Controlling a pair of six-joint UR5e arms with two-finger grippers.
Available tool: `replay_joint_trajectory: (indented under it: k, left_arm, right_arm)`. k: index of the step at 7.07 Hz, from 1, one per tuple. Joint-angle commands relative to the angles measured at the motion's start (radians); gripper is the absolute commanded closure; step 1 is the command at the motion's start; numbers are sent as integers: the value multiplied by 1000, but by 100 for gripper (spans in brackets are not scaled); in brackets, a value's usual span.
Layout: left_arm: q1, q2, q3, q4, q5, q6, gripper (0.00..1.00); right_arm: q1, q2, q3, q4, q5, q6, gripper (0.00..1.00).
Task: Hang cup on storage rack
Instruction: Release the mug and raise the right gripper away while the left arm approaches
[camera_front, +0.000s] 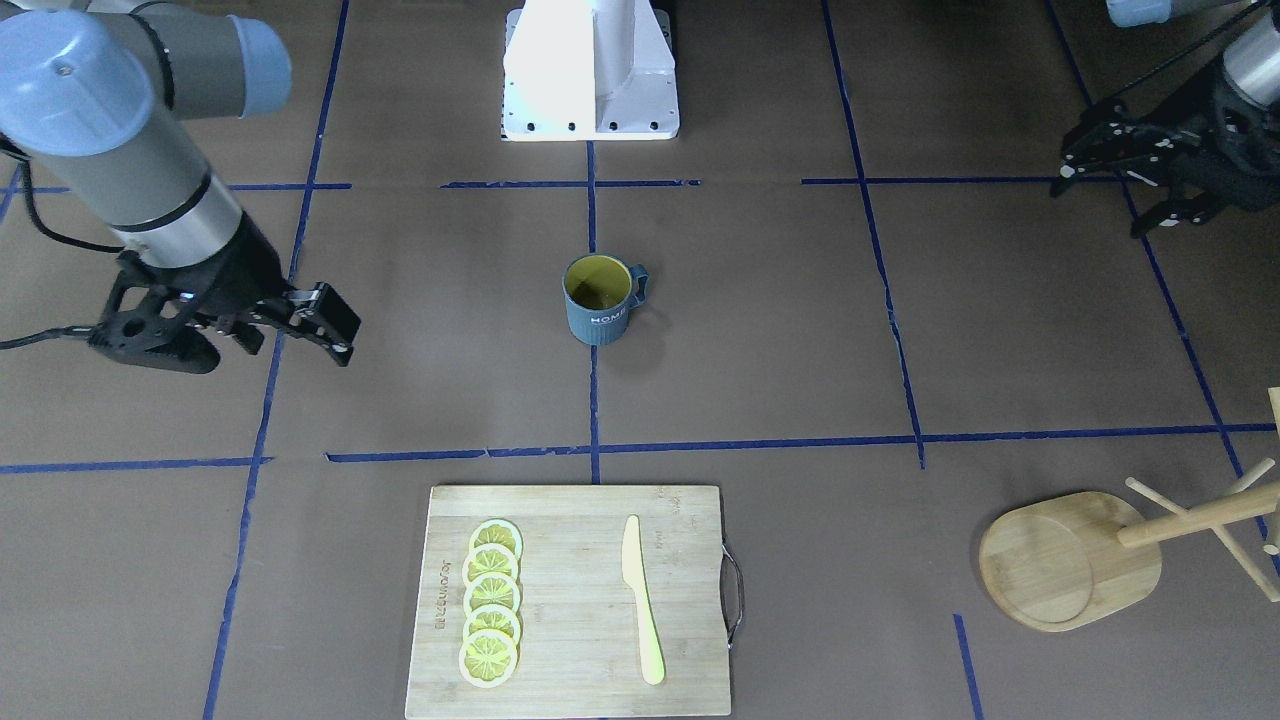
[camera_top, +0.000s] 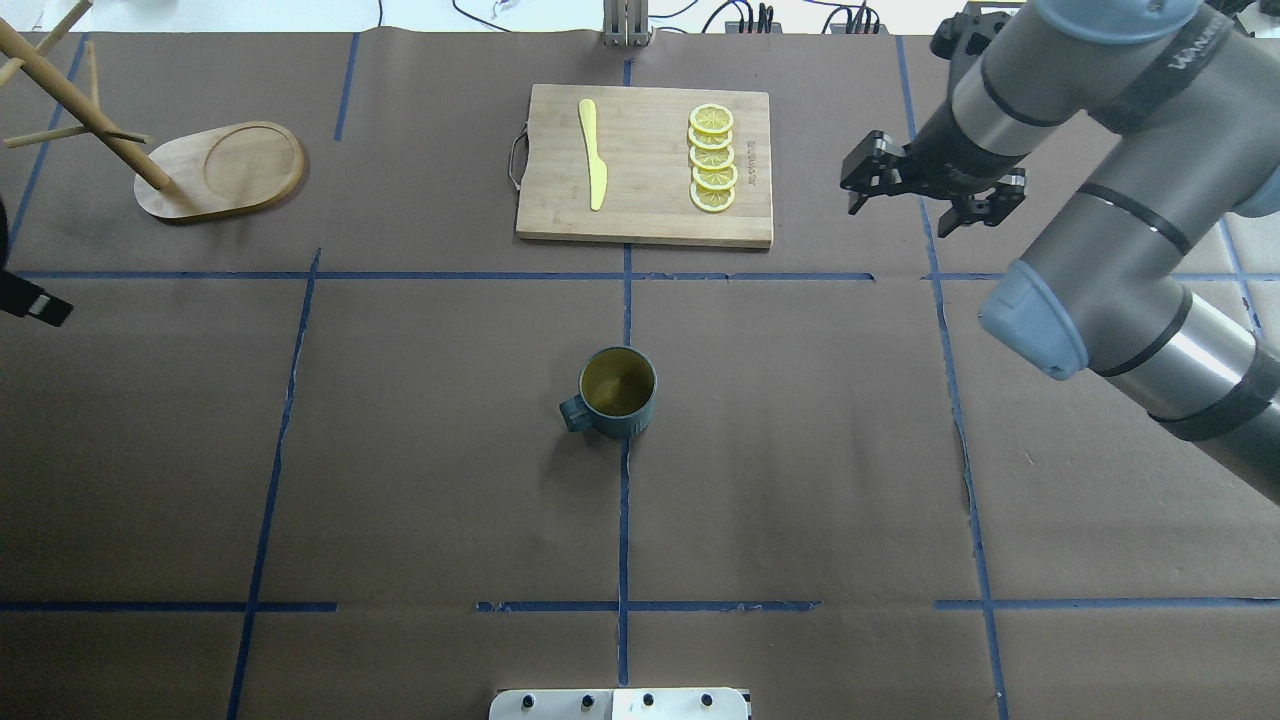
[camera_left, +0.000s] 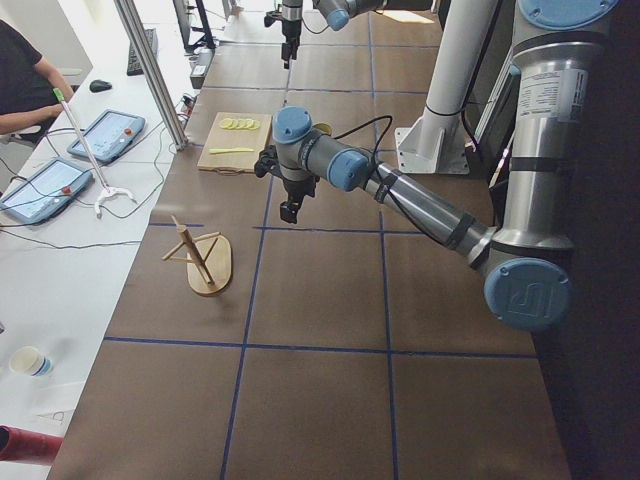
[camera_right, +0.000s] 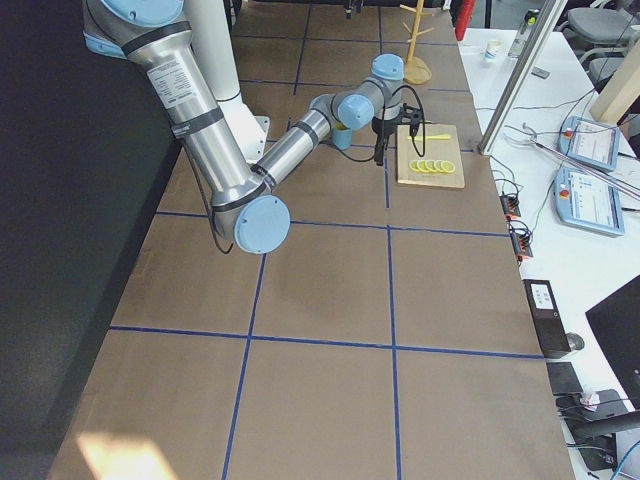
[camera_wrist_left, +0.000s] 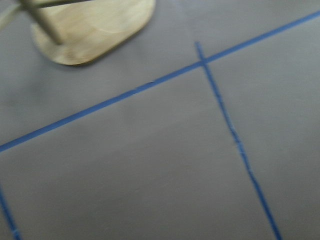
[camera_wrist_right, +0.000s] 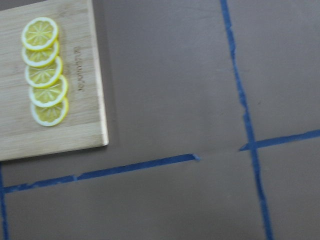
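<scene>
The cup (camera_front: 600, 300), a dark blue-grey ribbed mug with a yellow-green inside and white "HOME" lettering, stands upright at the table's middle (camera_top: 618, 392), free of both grippers. The storage rack (camera_front: 1070, 560), a light wooden mug tree on a rounded base (camera_top: 220, 170), stands at the far corner on my left side; its pegs are bare. My left gripper (camera_front: 1100, 205) hovers open and empty well short of the rack. My right gripper (camera_top: 925, 210) hangs open and empty beside the cutting board, far from the cup.
A bamboo cutting board (camera_top: 645, 215) with several lemon slices (camera_top: 712, 158) and a yellow knife (camera_top: 592, 155) lies beyond the cup. The robot's white base (camera_front: 590, 110) is behind the cup. A person sits at a side desk with tablets (camera_left: 105, 135).
</scene>
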Motion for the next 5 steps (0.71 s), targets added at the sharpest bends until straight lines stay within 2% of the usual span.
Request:
replay_joint_trajectory:
  k: [1, 2, 3, 5]
  left_arm:
    - [173, -181, 1, -69, 104, -153, 0]
    - [283, -238, 4, -74, 185, -158, 0]
    - [368, -245, 8, -159, 254, -149, 0]
    - [457, -249, 107, -369, 296, -149, 0]
  right_arm:
    - [113, -124, -5, 4, 52, -268, 0]
    - [158, -174, -8, 4, 79, -372, 0]
    - [202, -183, -34, 4, 93, -455, 0]
    - [271, -194, -125, 6, 159, -591, 0]
